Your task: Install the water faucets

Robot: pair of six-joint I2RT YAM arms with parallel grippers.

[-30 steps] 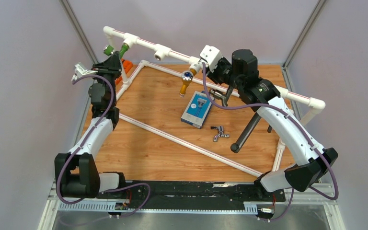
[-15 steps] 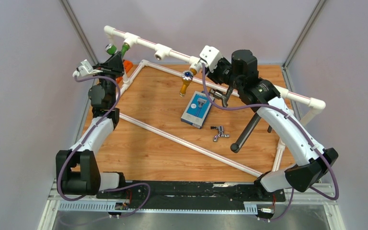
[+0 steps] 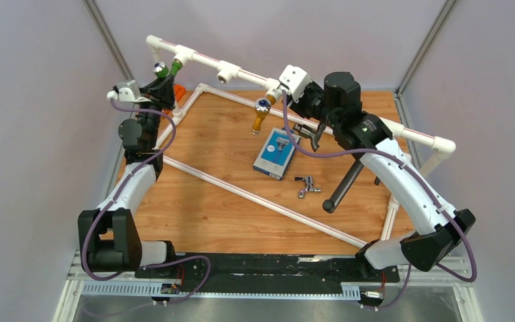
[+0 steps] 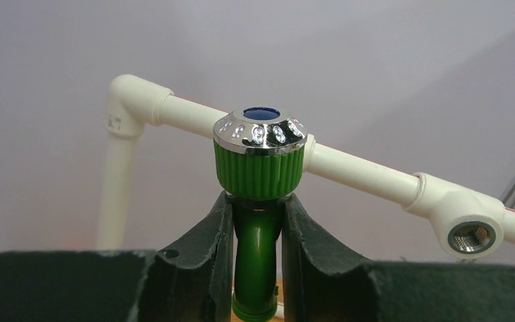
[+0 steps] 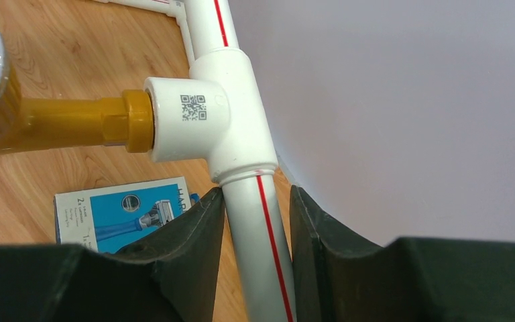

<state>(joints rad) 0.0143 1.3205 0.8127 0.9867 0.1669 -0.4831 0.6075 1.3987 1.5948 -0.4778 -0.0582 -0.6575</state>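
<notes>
the green faucet (image 4: 258, 168), at the far-left end of the pipe frame (image 4: 355, 171), is pinched by the left gripper (image 4: 257, 208) while the right gripper (image 5: 256, 201) clamps that frame; likely mid-threading, next needing a square twist.

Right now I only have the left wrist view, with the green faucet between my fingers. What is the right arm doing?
Observer: The right gripper is shut on the pipe, just below a tee.
Operator: Is anything in that tee?
Observer: Yes, a yellow faucet sits in its side socket.
Operator: And where is the chrome one?
Observer: The chrome faucet lies loose on the table, just on the near side of the blue box.
</notes>
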